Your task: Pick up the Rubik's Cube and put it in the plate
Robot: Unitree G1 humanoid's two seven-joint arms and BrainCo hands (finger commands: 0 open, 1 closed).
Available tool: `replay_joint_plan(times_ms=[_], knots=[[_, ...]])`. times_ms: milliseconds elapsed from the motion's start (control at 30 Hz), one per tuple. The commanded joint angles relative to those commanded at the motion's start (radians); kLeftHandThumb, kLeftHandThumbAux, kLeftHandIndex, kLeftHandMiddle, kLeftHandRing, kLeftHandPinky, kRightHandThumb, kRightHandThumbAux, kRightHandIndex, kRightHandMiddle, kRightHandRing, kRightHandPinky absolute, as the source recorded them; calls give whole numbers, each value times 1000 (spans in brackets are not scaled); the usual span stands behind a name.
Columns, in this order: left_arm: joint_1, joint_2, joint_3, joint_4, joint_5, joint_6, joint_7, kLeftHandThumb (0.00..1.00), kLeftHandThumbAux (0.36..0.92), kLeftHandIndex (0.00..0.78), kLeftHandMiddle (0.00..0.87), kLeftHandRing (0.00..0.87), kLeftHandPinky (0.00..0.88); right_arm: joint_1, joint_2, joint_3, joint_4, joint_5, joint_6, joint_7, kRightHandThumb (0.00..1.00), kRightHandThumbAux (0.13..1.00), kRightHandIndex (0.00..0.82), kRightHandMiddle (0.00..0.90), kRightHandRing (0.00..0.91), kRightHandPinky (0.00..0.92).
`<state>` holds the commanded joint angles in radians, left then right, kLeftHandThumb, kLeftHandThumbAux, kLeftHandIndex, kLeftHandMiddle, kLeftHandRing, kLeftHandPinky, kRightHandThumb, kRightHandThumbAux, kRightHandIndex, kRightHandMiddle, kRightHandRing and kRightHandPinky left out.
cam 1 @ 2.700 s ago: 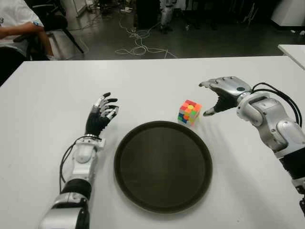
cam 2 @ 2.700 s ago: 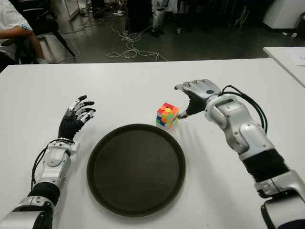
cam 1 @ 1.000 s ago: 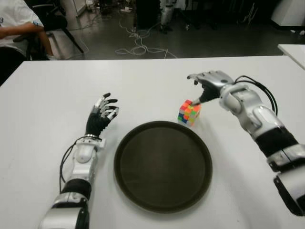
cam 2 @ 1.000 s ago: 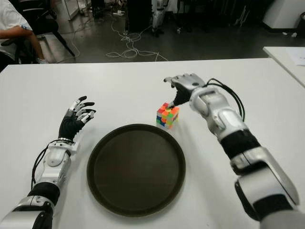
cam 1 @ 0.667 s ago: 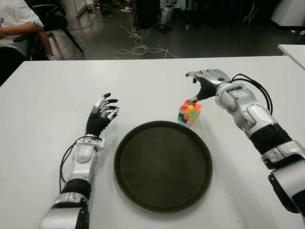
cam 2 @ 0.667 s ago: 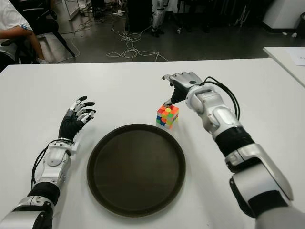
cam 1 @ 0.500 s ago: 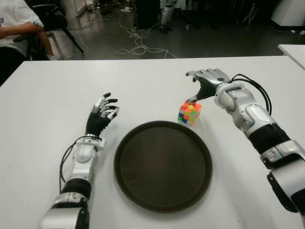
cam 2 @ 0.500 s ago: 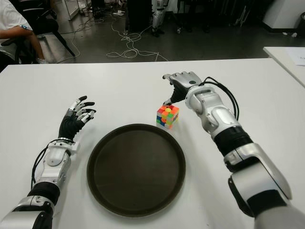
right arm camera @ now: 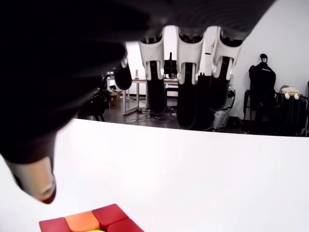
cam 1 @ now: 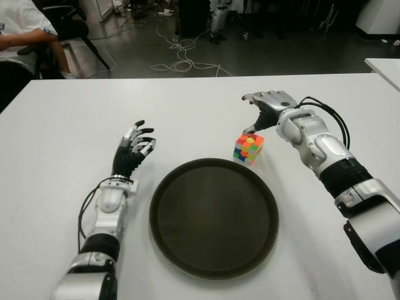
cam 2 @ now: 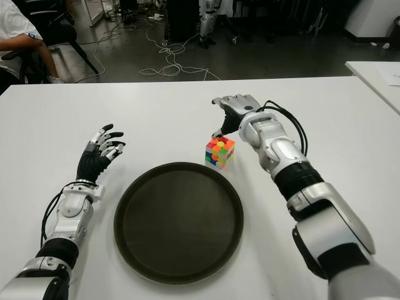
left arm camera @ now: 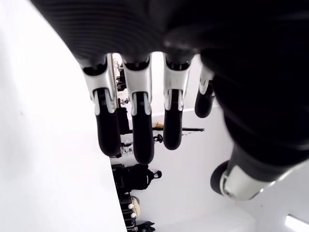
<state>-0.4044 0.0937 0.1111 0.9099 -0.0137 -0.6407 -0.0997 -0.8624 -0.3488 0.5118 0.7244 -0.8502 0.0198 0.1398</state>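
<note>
Rubik's Cube [cam 1: 249,149]: at plate's [cam 1: 214,215] 1 o'clock. Right hand [cam 1: 265,107]: above cube, fingers spread, empty. Left hand [cam 1: 132,150]: plate's 10 o'clock, fingers spread, empty.

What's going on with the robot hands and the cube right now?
Right hand open, fingers spread just behind the cube, no grip yet. Left hand open, left of the plate. Cube on the table, beside the plate's far rim. Nothing between them.

Silver-shelled arms with black joints, looped black cables, and each hand [cam 1: 270,105] black-fingered with silver knuckles.
</note>
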Motion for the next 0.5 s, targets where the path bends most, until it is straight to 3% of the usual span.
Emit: replay_joint_plan(times_ms=[500], knots=[[3, -2, -2, -15, 3, 17, 12, 589, 682, 144, 272, 318, 362, -10, 11, 21, 38, -7, -22, -23, 176, 606, 30, 216, 258, 296]])
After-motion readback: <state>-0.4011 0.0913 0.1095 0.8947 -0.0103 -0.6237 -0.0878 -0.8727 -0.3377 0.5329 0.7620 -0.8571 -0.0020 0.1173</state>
